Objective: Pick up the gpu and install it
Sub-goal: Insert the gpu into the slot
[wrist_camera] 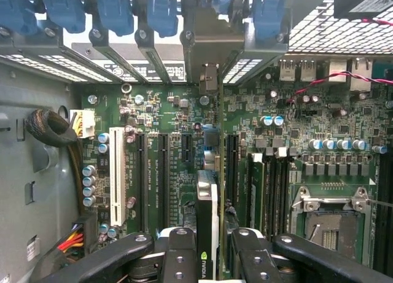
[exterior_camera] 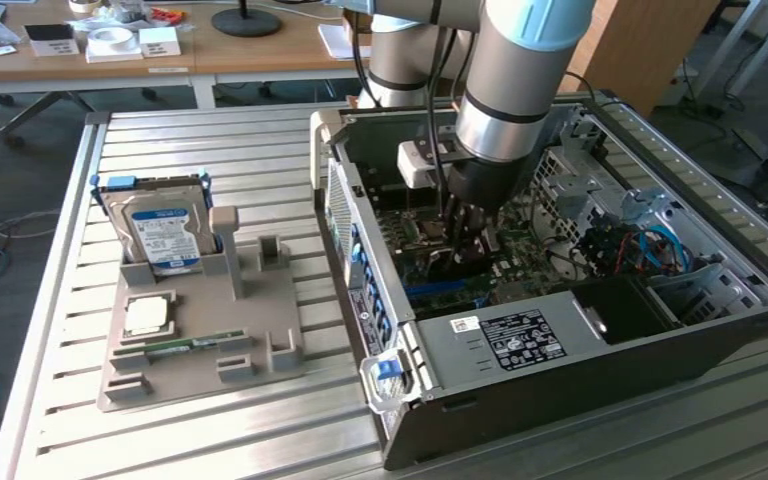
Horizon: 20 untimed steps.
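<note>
A slotted aluminium table [exterior_camera: 224, 430] was seen carrying an open computer case [exterior_camera: 704, 330] laid on its side, with a robot arm [exterior_camera: 518, 70] reaching straight down into it. To the exterior view's left of the case, a grey fixture tray [exterior_camera: 197, 385] was set out with a hard drive [exterior_camera: 160, 235] standing upright, a processor chip [exterior_camera: 148, 315] lying flat and a RAM stick [exterior_camera: 184, 347] nearer its front edge.

Inside the case, the green motherboard [wrist_camera: 295, 111] was shown in the wrist view, its long expansion slots [wrist_camera: 163, 172] running side by side. The gripper [wrist_camera: 212, 252] was closed on the gpu [wrist_camera: 207, 203], with one black finger [wrist_camera: 178, 252] pressed to each face. The gpu was held on edge, low over the motherboard among the slots, its far end close to the case's rear slot openings.

The pick-up was judged done and the installing under way; whether the card was seated in its slot could not be told. The gpu was seen edge-on as a thin card, pale and dark along its upper edge, with a small green logo near the fingers.
</note>
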Each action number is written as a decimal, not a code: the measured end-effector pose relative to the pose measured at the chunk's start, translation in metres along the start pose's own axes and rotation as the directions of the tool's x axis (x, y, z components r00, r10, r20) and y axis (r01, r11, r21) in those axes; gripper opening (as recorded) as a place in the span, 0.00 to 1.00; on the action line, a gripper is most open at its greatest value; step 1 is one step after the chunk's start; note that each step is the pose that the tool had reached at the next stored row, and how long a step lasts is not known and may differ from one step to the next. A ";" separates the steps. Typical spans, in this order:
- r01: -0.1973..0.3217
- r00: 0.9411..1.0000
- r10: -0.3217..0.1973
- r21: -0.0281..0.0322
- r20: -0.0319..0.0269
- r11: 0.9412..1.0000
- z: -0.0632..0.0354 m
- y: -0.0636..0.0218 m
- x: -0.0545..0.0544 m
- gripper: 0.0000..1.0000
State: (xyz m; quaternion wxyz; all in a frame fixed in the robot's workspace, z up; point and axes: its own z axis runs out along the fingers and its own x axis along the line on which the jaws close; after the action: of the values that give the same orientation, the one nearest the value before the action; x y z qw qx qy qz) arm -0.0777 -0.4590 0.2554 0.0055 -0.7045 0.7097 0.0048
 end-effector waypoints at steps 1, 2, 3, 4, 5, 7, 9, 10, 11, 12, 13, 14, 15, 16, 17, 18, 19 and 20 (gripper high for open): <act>0.000 1.000 0.000 0.000 0.000 1.000 -0.0012 0.0000 0.000 0.27; 0.000 1.000 0.000 0.000 0.000 1.000 -0.0016 0.0000 0.000 0.27; 0.000 1.000 0.000 0.000 0.000 1.000 -0.0016 0.0000 0.000 0.27; 0.000 1.000 0.000 0.000 0.000 1.000 -0.0016 0.0000 0.000 0.27; 0.000 1.000 0.000 0.000 0.000 1.000 -0.0016 0.0000 0.000 0.27; 0.001 1.000 -0.001 0.002 -0.001 1.000 -0.0017 -0.0001 0.000 0.27; 0.002 1.000 -0.002 0.003 -0.001 1.000 -0.0016 -0.0001 0.000 0.27; 0.003 1.000 -0.003 0.003 -0.001 1.000 -0.0016 -0.0001 0.000 0.27; 0.003 1.000 -0.003 0.003 -0.001 1.000 -0.0016 0.0000 0.000 0.27; 0.003 1.000 -0.003 0.003 -0.001 1.000 -0.0016 0.0000 0.000 0.27; 0.004 1.000 -0.004 0.003 -0.001 1.000 -0.0015 0.0000 0.000 0.27; 0.004 1.000 -0.004 0.004 -0.001 1.000 -0.0011 0.0000 0.000 0.27; 0.004 1.000 -0.004 0.004 -0.001 1.000 -0.0007 0.0000 0.000 0.27; 0.005 1.000 -0.005 0.005 -0.002 1.000 -0.0004 0.0000 0.000 0.27; 0.005 1.000 -0.005 0.005 -0.002 1.000 -0.0002 0.0000 0.000 0.27; 0.005 1.000 -0.005 0.005 -0.002 1.000 -0.0002 0.0000 0.000 0.27; 0.005 1.000 -0.005 0.005 -0.001 1.000 -0.0001 0.0000 0.000 0.27; 0.005 1.000 -0.005 0.005 -0.001 1.000 -0.0001 0.0000 0.000 0.27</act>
State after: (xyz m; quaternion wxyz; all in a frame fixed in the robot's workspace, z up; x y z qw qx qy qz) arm -0.0777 -0.4590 0.2555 0.0069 -0.7063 0.7079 0.0024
